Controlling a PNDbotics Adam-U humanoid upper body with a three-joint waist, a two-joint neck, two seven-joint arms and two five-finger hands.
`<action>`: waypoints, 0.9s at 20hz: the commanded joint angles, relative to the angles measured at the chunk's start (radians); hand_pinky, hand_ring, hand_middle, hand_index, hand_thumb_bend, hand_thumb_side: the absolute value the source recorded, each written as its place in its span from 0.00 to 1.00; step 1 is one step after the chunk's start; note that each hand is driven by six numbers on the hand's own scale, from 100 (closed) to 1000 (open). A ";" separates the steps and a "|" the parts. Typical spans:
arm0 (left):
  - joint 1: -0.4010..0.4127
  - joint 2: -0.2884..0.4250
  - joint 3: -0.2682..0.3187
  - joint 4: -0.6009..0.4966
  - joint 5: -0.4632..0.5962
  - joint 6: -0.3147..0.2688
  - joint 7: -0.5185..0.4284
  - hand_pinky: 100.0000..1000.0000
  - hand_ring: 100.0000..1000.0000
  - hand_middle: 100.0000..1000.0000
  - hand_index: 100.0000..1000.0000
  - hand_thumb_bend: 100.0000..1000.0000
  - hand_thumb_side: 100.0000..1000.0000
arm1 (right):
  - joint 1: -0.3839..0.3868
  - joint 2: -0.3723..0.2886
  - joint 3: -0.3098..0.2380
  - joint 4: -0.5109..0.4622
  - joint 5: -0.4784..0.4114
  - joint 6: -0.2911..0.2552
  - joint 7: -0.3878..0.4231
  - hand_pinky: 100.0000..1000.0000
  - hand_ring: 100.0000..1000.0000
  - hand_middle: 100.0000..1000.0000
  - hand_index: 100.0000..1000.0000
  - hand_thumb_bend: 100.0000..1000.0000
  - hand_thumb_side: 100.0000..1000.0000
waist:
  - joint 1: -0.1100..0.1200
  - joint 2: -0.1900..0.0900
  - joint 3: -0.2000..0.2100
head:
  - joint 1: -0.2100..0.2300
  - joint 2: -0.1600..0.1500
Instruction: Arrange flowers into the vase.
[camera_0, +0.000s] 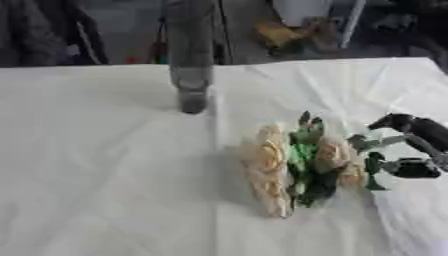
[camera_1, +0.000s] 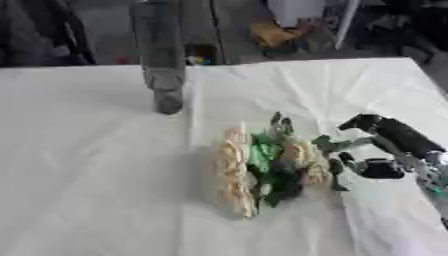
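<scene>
Sideways, flowers, stems toward right hand.

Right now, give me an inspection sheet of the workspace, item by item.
Surface: table under a creased white cloth.
Job's things: tall grey vase upright at the back; bunch of flowers, cream blooms with green leaves, lying right of centre.
Clutter: nothing seen.
Hands: right hand at the flowers' stem end, thumb and fingers spread; left hand not in view.
Cables: a dark one beyond the far edge.
Surroundings: dark floor and blurred items beyond the far edge.
</scene>
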 joint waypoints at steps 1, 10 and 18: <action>-0.008 0.016 0.001 -0.008 0.003 -0.001 -0.003 0.65 0.61 0.58 0.79 0.30 0.06 | -0.020 -0.020 -0.002 0.010 0.014 -0.001 -0.007 0.75 0.80 0.71 0.81 0.25 0.15 | 0.002 -0.013 0.000 | -0.004 -0.007; -0.008 0.016 0.000 -0.007 0.004 -0.001 -0.005 0.65 0.61 0.58 0.79 0.30 0.06 | -0.044 -0.012 0.008 0.060 0.035 -0.008 -0.012 0.74 0.80 0.71 0.81 0.26 0.15 | 0.006 -0.015 0.002 | -0.007 -0.006; -0.008 0.015 -0.002 -0.006 0.006 -0.001 -0.007 0.65 0.61 0.58 0.79 0.30 0.06 | -0.078 -0.005 0.023 0.101 0.057 -0.019 -0.010 0.74 0.80 0.71 0.80 0.26 0.15 | 0.009 -0.015 0.004 | -0.011 -0.004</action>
